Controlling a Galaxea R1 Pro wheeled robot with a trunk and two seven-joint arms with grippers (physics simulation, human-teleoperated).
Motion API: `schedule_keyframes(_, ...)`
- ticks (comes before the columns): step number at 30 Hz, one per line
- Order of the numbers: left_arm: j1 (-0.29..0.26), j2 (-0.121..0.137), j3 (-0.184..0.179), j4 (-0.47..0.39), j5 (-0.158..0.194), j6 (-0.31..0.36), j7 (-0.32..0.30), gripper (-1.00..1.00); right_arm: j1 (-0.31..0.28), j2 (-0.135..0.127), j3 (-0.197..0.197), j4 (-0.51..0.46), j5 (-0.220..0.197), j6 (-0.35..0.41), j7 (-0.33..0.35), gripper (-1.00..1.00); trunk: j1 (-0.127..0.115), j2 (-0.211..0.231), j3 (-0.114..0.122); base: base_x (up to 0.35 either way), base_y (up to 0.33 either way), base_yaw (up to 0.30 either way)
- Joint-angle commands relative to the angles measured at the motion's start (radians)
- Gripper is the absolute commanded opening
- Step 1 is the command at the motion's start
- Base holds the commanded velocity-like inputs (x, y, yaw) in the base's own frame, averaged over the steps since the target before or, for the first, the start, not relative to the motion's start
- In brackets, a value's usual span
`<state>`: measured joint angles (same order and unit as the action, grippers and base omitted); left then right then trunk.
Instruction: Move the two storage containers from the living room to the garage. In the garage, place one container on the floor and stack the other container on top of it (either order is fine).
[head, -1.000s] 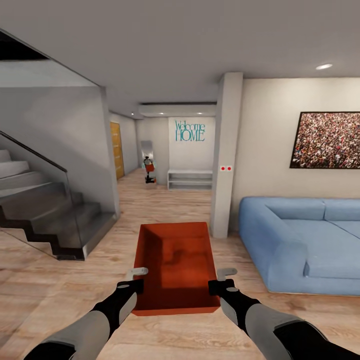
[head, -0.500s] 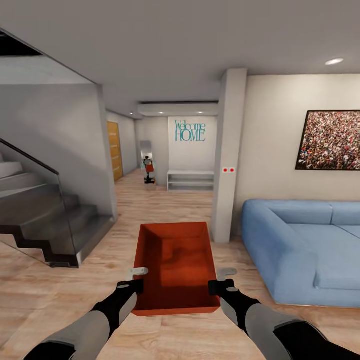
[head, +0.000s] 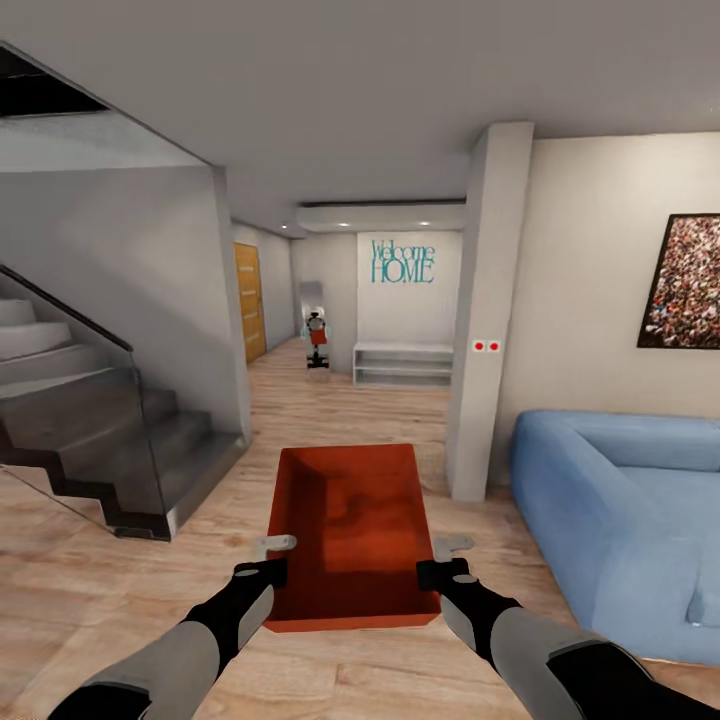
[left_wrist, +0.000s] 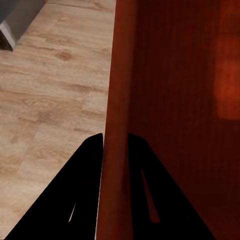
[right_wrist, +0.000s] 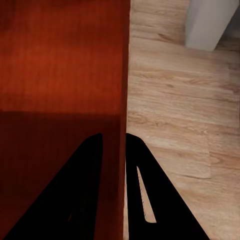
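1. The left gripper pinches the left long wall of the storage container. The left wrist view shows one dark finger on each face of the orange-red wall, so the jaws stand narrow, clamped on that wall.
2. The right gripper grips the opposite long wall the same way. In the right wrist view its fingers straddle the thin edge of the wall.
3. Judged from this, the two-sided grip near the box's near corners keeps the open top level and centred ahead of the trunk, carried clear of the wood-plank floor so that it can be driven along.
4. The container appears empty; its smooth walls bear no label or brand.
5. Beyond it lies the living room: a blue sofa to the right, a grey pillar with two red dots, and a staircase with a glass rail to the left.
6. A hallway runs ahead past a wooden door to a white low shelf.
7. Teal lettering on the far wall reads "Welcome HOME".
8. No garage is in sight, so the carry seems to be at an early leg.
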<state>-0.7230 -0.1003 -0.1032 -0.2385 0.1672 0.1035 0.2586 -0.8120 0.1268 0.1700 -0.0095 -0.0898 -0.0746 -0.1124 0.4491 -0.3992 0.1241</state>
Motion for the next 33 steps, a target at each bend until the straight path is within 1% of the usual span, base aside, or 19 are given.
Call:
schedule_keyframes(1,-0.001,0.044,0.082,-0.007,-0.014,0.007,0.013,-1.0,0.001,0.001,-0.023,0.002,-0.006,-0.002,-0.001,-1.0,0.001,-0.001,0.0,0.323,0.0,0.271)
schedule_keyframes(6,-0.001,0.044,0.082,-0.007,-0.014,0.007,0.013,-1.0,0.001,0.001,-0.023,0.002,-0.007,-0.003,-0.001,-1.0,0.001,-0.001,0.0,0.323,0.0,0.117)
schedule_keyframes(33,-0.001,0.045,0.082,-0.007,-0.014,0.007,0.013,-1.0,0.001,0.001,-0.023,0.002,-0.007,-0.005,-0.003,-1.0,0.001,-0.001,0.0,0.323,0.0,0.001)
